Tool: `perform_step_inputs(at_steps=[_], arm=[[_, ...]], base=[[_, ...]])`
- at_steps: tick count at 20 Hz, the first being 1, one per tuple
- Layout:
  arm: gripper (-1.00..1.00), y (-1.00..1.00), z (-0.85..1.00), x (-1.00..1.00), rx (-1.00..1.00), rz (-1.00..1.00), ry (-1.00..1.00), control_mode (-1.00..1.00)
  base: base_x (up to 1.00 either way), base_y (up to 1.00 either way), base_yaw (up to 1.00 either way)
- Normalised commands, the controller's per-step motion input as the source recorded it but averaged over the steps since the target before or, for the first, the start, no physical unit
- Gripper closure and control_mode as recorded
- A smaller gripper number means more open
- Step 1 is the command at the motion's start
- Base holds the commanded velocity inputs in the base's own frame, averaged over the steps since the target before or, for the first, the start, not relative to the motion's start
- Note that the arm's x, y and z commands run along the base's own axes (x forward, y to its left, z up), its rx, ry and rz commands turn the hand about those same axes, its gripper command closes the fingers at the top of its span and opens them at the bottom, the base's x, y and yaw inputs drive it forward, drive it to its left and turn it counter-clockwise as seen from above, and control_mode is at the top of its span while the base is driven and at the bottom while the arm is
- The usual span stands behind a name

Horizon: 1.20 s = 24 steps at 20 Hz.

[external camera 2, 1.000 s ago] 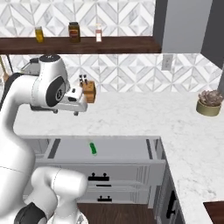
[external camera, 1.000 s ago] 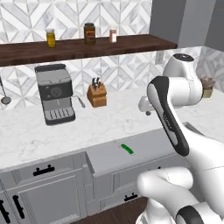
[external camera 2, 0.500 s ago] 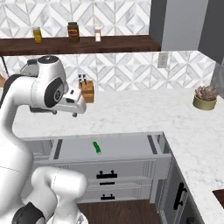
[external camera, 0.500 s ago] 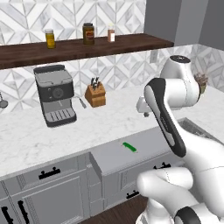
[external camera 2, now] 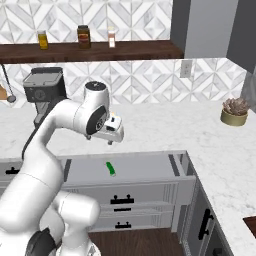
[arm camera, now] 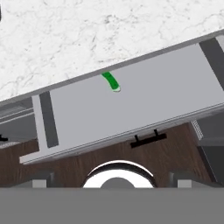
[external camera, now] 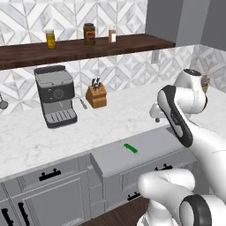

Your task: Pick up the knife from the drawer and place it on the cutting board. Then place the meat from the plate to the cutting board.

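Your gripper (external camera 2: pixel 114 136) hangs above the pulled-out drawer (external camera 2: pixel 145 165), jaws spread wide with nothing between them. The knife (external camera 2: pixel 110 168) lies flat on the drawer floor toward its back edge, below the gripper and apart from it. From the hand view you look straight down on the knife (arm camera: pixel 111 82) and the drawer's whole inside (arm camera: pixel 144 103). The left base view gives you the knife block (external camera: pixel 96 95) and coffee machine (external camera: pixel 55 96), but there the arm partly hides the gripper. The blade is hard to make out against the grey.
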Motion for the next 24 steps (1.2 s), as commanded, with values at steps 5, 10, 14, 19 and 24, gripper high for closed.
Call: perform_step_inputs(at_steps=[5,10,14,19,24], arm=[[-1.00,-0.32,-0.81,0.78,0.01,0.02,0.03,-1.00],[-1.00,-0.10,-0.97,0.91,-0.08,0.08,0.00,-1.00],[-1.00,0.00,-1.00,0.59,-0.09,0.02,0.00,-1.00],[-1.00,-0.01,-0.86,0.48,-0.01,0.03,0.00,-1.00],[-1.00,-0.03,-0.69,0.20,0.00,0.08,0.01,-1.00]], base=[[0.00,0.00,0.00],[0.00,0.00,0.00],[0.00,0.00,0.00],[0.00,0.00,0.00],[0.00,0.00,0.00]])
